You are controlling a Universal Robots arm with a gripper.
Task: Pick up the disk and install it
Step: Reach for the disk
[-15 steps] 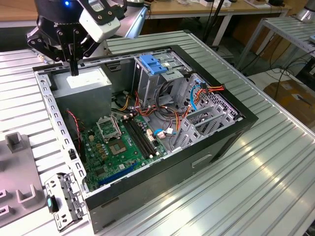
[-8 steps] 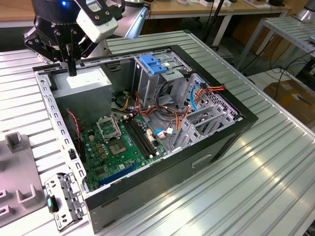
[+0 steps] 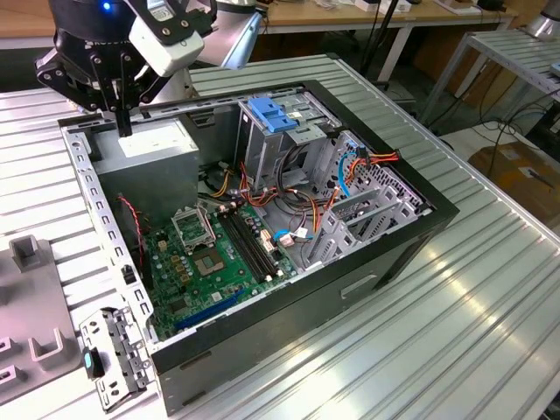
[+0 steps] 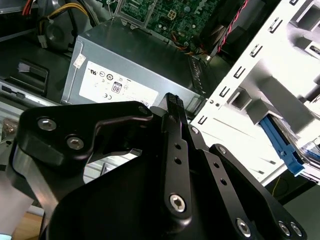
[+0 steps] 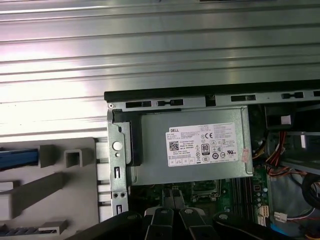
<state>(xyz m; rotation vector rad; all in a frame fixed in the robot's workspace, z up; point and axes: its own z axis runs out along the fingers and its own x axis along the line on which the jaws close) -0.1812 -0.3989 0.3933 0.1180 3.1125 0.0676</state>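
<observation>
The gripper point(image 3: 124, 122) hangs just above the grey power-supply box point(image 3: 153, 144) in a corner of the open computer case point(image 3: 350, 293), its jaws clenched together on nothing. The disk point(image 5: 17, 157) is not yet picked up. What looks like its blue side rail lies in the grey holder point(image 5: 55, 175) on the tabletop point(image 5: 150, 45), beside the power-supply box and outside the case wall. As I judge it, the task has barely started: both the grasp and the install remain.

Ribbed metal table point(image 3: 490, 289) with computer case point(image 3: 376, 262), grey fixture point(image 3: 35, 297)
</observation>
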